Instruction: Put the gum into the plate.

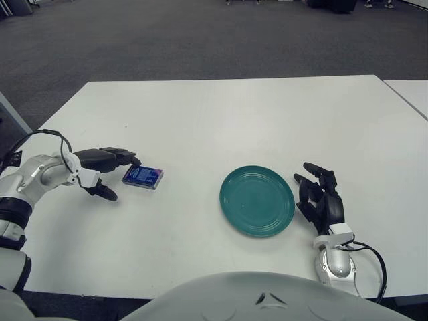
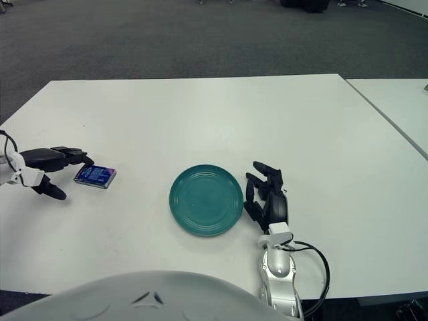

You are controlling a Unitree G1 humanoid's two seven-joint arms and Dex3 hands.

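You see the gum (image 1: 142, 176) lying flat on the table (image 1: 227, 114), toward its left edge and well apart from the green plate (image 1: 257, 200). Your left hand (image 1: 100, 170) is just beside the gum, fingers spread and holding nothing. Your right hand (image 1: 321, 200) shows near the plate's right side, fingers relaxed, empty.

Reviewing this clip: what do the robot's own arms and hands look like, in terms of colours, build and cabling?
Both arms have glossy white or silver shells. The left hand and right hand are black, each with three chunky segmented fingers. A thin black cable loops over the left forearm, and another curls out beside the right forearm. No sleeves or readable markings show.
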